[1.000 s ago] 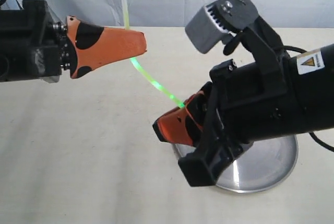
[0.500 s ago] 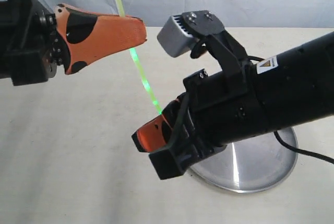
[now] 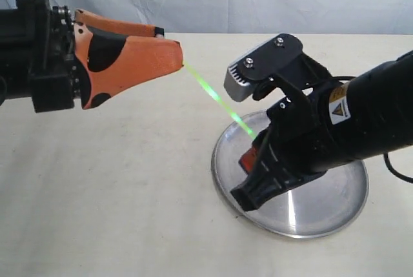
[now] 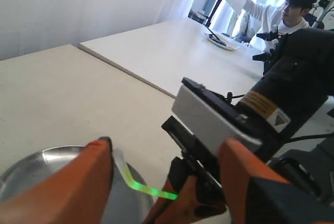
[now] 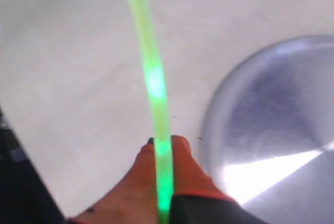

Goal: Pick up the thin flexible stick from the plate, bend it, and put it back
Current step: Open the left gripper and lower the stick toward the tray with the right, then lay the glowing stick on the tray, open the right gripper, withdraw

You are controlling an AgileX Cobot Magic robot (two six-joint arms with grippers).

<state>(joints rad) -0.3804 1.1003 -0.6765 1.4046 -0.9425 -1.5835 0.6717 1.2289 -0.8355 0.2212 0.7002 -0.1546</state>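
Note:
The thin flexible stick (image 3: 216,96) glows green and runs slanted through the air above the table. My right gripper (image 3: 250,152) is shut on its lower end, over the near-left part of the round silver plate (image 3: 335,206). In the right wrist view the stick (image 5: 151,67) passes between the closed orange fingertips of the right gripper (image 5: 164,141), beside the plate (image 5: 271,109). My left gripper (image 3: 169,39) is open; in the left wrist view its jaws stand wide apart (image 4: 168,143). The stick's (image 4: 143,187) pale upper end leans against one finger and kinks there.
The plate lies on a cream table (image 3: 116,180) with a white curtain behind. The right arm's grey camera housing (image 3: 258,73) sits just above the stick. A black cable (image 3: 400,175) trails off at the right. Another table and a person (image 4: 295,4) show beyond.
The right arm swung back to the right over the plate, carrying the stick's lower end. The stick went from a curved arc to nearly straight, its top sliding down to the left gripper's fingertip.

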